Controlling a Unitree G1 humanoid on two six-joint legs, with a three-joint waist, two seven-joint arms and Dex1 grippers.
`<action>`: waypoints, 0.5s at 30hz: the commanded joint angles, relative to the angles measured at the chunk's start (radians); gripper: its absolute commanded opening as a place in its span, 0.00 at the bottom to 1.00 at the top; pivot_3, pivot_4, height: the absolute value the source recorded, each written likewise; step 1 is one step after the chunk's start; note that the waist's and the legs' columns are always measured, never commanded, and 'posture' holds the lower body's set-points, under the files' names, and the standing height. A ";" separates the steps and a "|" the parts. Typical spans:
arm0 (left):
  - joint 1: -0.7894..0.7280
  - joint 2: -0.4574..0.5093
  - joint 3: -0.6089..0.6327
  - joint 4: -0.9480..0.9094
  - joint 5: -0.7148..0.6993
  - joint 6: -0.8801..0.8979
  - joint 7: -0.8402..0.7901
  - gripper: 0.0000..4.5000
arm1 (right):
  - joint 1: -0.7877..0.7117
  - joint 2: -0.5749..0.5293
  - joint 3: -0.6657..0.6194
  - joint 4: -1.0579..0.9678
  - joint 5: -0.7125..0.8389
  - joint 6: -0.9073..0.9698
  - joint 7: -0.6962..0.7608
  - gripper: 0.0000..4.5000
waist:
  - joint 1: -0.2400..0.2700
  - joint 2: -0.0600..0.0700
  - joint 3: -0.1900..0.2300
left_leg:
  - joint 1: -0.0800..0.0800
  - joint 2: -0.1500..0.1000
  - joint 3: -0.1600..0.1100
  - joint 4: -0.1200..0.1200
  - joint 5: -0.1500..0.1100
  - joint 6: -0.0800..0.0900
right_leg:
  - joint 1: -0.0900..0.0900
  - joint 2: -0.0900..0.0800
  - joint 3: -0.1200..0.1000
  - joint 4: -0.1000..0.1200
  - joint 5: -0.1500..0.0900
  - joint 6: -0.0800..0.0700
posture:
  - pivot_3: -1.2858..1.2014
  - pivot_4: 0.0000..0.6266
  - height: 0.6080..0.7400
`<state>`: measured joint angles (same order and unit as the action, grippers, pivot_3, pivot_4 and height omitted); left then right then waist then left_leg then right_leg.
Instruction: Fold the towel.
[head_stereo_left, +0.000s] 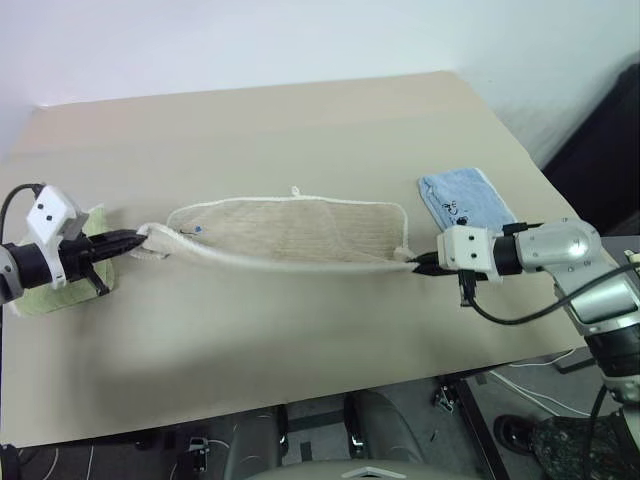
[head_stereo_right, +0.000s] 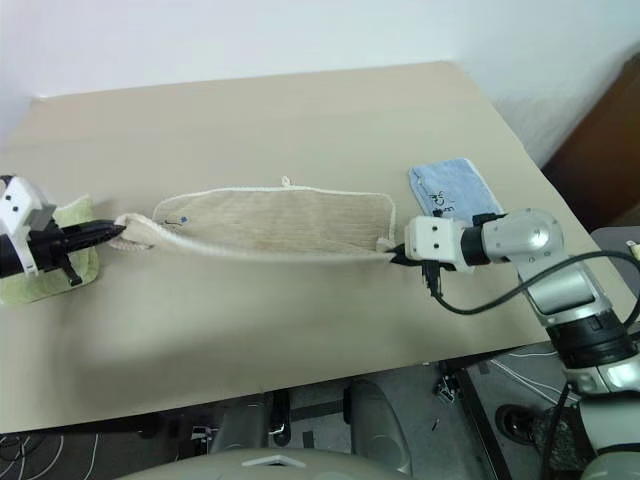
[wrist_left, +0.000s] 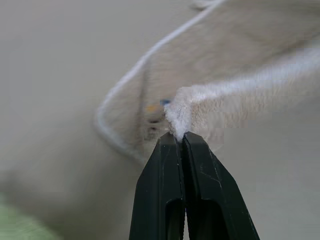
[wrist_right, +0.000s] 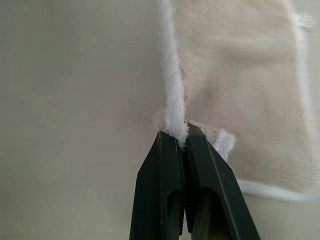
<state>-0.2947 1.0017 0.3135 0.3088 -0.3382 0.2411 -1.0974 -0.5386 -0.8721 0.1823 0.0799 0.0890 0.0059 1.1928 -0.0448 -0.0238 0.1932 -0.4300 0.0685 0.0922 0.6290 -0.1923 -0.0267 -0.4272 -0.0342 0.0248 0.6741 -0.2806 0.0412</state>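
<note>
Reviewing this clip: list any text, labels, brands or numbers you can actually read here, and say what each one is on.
No text here is readable.
Light blue folded towel: small dark marks near its near end, too small to read.
Beige towel: a tiny blue tag near its left end, nothing legible on it.
Left hand and right hand: no readable label or number on their casings.
</note>
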 joint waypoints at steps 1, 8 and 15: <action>-0.083 -0.004 -0.042 0.115 0.098 -0.103 0.088 0.00 | -0.094 0.042 -0.004 0.127 -0.065 -0.050 -0.067 0.00 | 0.000 0.000 0.000 | 0.000 0.000 0.001 0.000 0.001 0.002 | 0.000 0.001 0.000 0.000 0.000 0.000 | 0.52 0.24 1.00; -0.303 -0.080 -0.169 0.370 0.242 -0.248 0.225 0.00 | -0.313 0.135 0.058 0.477 -0.214 -0.182 -0.178 0.00 | 0.003 0.000 0.000 | -0.007 0.000 0.009 0.002 0.002 0.004 | -0.004 0.006 0.001 -0.002 0.003 0.007 | 0.52 0.24 1.00; -0.429 -0.155 -0.252 0.512 0.319 -0.342 0.264 0.00 | -0.429 0.169 0.107 0.706 -0.317 -0.302 -0.252 0.00 | 0.004 0.000 0.000 | -0.015 -0.001 0.011 0.003 0.003 0.005 | -0.012 0.008 0.001 -0.002 0.007 0.015 | 0.52 0.24 1.00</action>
<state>-0.7036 0.8345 0.0594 0.8025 -0.0439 -0.0720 -0.8566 -0.9332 -0.6890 0.3029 0.7523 -0.2044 -0.2694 0.9695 -0.0408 -0.0241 0.1930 -0.4448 0.0677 0.1029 0.6322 -0.1896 -0.0219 -0.4394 -0.0263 0.0264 0.6720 -0.2734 0.0563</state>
